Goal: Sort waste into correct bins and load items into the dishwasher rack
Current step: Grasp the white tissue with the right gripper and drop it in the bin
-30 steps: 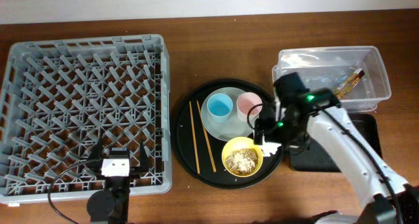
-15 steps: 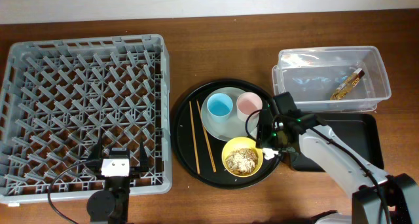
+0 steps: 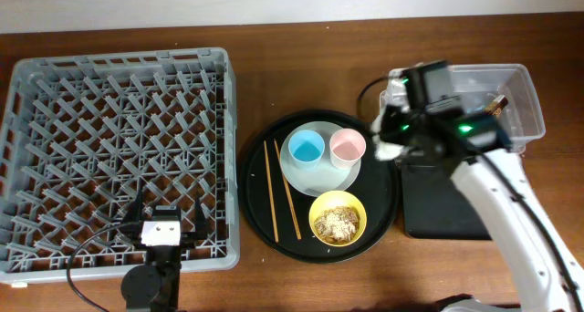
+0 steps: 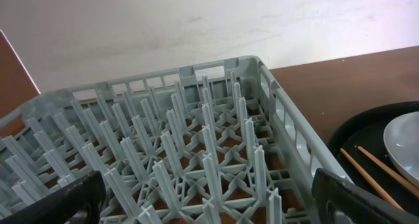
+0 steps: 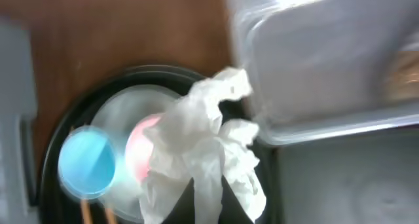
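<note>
My right gripper is shut on the crumpled white tissue, held in the air over the gap between the round black tray and the near left corner of the clear tub. The gold-brown wrapper lies inside that tub. On the round tray stand the blue cup and pink cup on the pale plate, beside the yellow bowl of food scraps and two chopsticks. My left gripper stands open over the grey rack, holding nothing.
The shallow black rectangular tray lies just in front of the clear tub, under my right arm. The rack fills the left half of the table, its near right corner close to the round tray. Bare wood shows behind the round tray.
My right gripper closed on the tissue beside the yellow bowl, lifted it off the round tray and carried it back and right to the tub's corner. The left arm stayed still.
</note>
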